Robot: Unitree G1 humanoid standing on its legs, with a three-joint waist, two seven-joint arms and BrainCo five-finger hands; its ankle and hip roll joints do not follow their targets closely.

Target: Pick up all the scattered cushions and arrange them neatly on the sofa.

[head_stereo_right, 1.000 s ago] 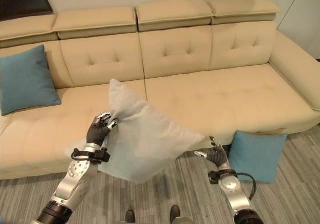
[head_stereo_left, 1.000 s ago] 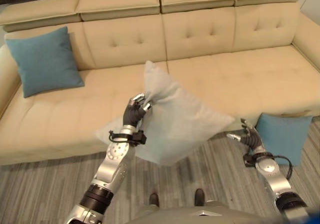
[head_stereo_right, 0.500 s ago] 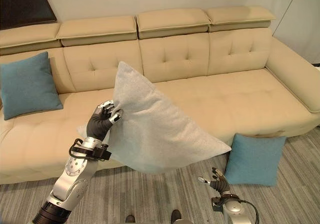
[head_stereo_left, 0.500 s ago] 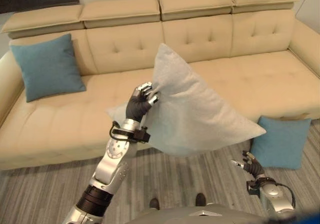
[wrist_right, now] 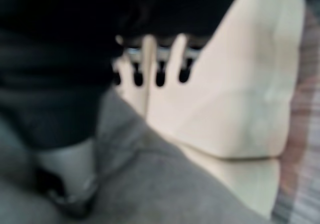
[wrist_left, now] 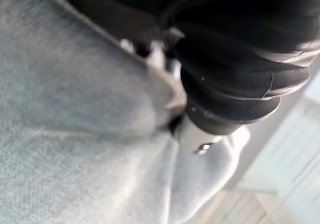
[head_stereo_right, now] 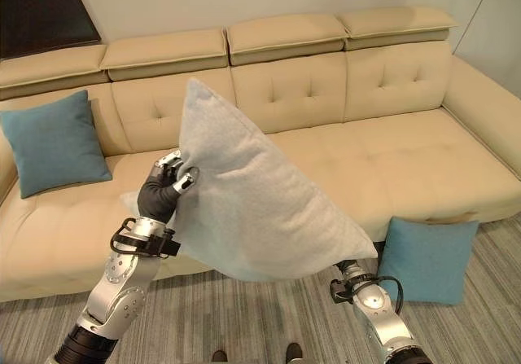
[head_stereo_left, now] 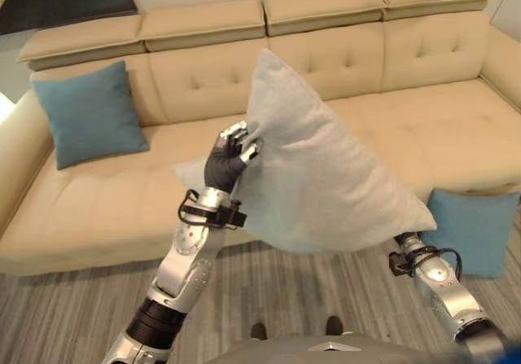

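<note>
In front of the sofa (head_stereo_left: 391, 128), the grey cushion (head_stereo_left: 317, 168) hangs in the air, tilted with one corner up, clamped along its edge by the curled fingers of the left hand (head_stereo_left: 226, 159); the right hand (wrist_right: 150, 66) sits under the cushion's lower corner, its fingers straight and spread toward the seat, thumb beside the fabric, holding nothing that can be seen; one teal cushion (head_stereo_left: 89, 113) already leans upright against the backrest at the sofa's left end; a second teal cushion (head_stereo_right: 429, 260) stands on the floor against the sofa front, near the right arm. To do this step well, I judge the grey cushion should be carried over the seat and set upright against the backrest, beside the teal one and level with it, the right hand steadying the loose lower corner so it does not swing or fold; let go only once it leans firmly. No brand, label or writing can be read anywhere.
</note>
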